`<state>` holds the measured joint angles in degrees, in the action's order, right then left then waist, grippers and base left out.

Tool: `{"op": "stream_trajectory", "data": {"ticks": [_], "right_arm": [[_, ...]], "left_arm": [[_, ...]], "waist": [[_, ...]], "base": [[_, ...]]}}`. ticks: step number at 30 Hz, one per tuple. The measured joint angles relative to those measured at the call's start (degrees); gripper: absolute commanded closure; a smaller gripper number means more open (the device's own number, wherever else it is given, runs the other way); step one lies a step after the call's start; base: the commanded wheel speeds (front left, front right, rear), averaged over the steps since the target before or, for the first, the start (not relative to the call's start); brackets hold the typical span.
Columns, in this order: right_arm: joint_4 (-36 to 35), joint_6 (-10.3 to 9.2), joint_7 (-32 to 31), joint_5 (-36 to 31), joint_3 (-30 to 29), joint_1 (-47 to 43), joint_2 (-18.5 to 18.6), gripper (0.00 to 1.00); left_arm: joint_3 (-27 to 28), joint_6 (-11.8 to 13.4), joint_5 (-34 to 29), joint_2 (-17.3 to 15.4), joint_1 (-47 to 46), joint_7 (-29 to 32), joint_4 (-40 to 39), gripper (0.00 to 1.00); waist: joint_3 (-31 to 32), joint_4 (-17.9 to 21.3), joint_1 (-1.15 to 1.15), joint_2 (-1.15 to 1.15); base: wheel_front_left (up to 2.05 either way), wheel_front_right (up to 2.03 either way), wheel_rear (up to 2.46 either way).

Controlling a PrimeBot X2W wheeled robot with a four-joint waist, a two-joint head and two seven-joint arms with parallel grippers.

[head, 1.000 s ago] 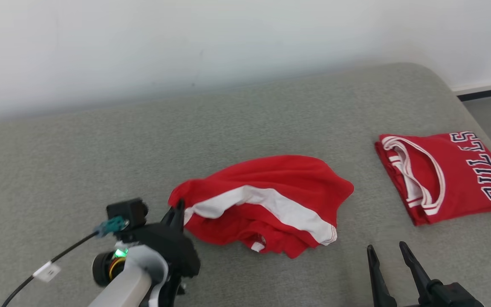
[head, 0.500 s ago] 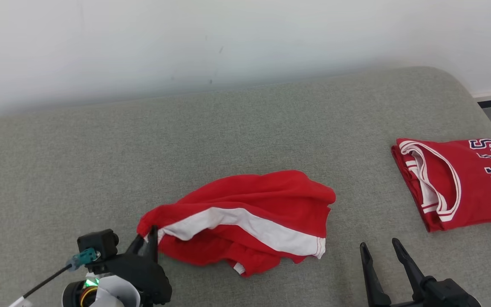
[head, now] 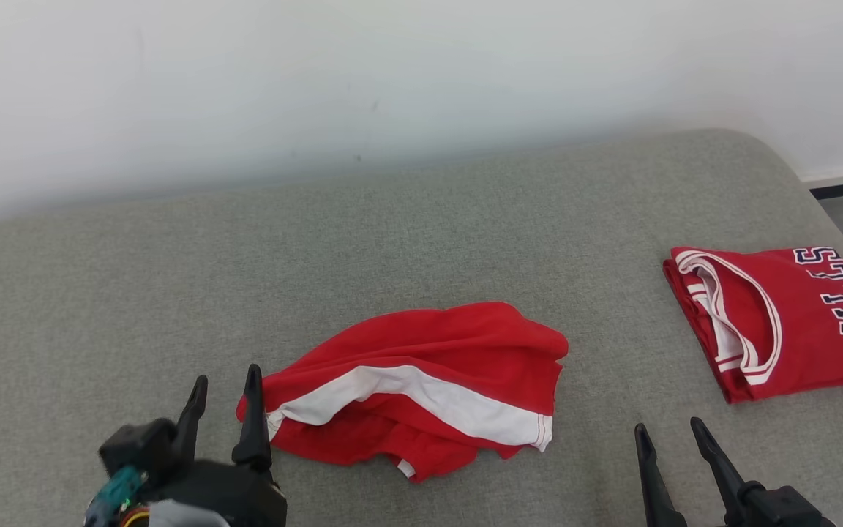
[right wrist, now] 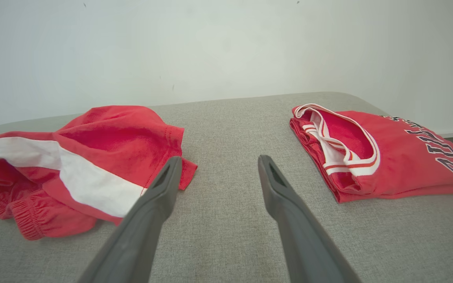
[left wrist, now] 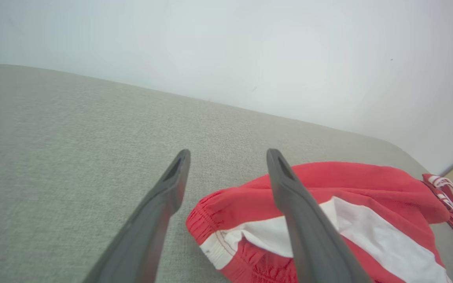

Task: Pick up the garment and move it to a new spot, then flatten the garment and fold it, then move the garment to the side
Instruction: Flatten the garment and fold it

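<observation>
The garment [head: 421, 380] is a crumpled pair of red shorts with a white stripe, lying in a heap on the grey cushioned surface [head: 392, 234] near the front middle. My left gripper [head: 225, 382] stands open at the heap's left end, its right finger touching or just in front of the waistband edge. The left wrist view has the garment [left wrist: 368, 204] lying to the right, behind the right finger, and its left end showing between the open fingers. My right gripper [head: 669, 432] is open at the lower right, apart from the cloth. The right wrist view puts the garment [right wrist: 104, 157] at the left.
A folded red jersey [head: 787, 322] with dark letters lies at the right end of the surface, near its edge; in the right wrist view the jersey [right wrist: 387, 157] is at the right. A pale wall [head: 392, 73] runs behind. Floor shows beyond the right edge.
My left gripper has let go of the garment's left end and opened. The heap has settled on the surface. The head camera has shifted a little.
</observation>
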<state>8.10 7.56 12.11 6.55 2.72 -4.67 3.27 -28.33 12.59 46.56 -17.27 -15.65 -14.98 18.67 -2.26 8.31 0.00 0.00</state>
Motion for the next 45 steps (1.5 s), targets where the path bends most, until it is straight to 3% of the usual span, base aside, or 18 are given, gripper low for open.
{"op": "stream_trajectory", "data": {"ticks": [3,7,11,17,27,43,45], "right_arm": [[-0.33,0.0,-0.11,0.0,-0.05,-0.2,0.02,0.0],[-0.54,0.0,-0.63,0.03,-0.02,-0.27,0.21,0.0],[-0.65,0.0,-1.3,0.45,0.18,-0.24,0.38,0.0],[0.65,0.0,-6.06,4.13,1.25,1.62,1.0,0.0],[8.75,0.0,-22.34,12.05,1.24,13.95,1.22,0.0],[21.49,0.0,-22.1,14.69,3.78,25.07,2.02,0.0],[21.91,0.0,-21.57,15.17,4.78,25.81,2.4,0.8]], "left_arm": [[6.37,-1.68,-6.57,2.23,6.26,-0.05,-7.13,0.0],[12.43,-6.49,-13.96,5.17,14.37,-0.05,-12.63,0.0],[16.82,-11.07,-19.54,7.84,20.1,-0.05,-14.62,0.0],[22.17,-15.61,-23.66,11.07,25.09,-0.05,-15.01,0.0],[25.52,-18.64,-27.35,13.33,24.73,-0.05,-14.95,0.0],[26.42,-19.69,-28.51,14.12,22.56,-0.05,-14.44,0.0],[26.55,-19.71,-28.61,14.13,22.54,-0.05,-14.47,0.0]], "waist": [[0.51,-0.44,0.0,0.0],[1.18,-1.01,0.0,0.0],[1.51,-1.83,0.0,0.0],[1.62,-3.06,0.0,0.0],[0.0,-4.7,0.01,0.0],[-2.9,-8.41,0.01,0.0],[-3.07,-8.58,0.01,0.0]], "base": [[0.0,0.0,0.0],[0.0,0.0,0.0],[0.0,0.0,0.0],[0.0,0.0,0.0],[0.0,0.0,0.0],[0.0,0.0,0.0],[0.0,0.0,0.0]]}}
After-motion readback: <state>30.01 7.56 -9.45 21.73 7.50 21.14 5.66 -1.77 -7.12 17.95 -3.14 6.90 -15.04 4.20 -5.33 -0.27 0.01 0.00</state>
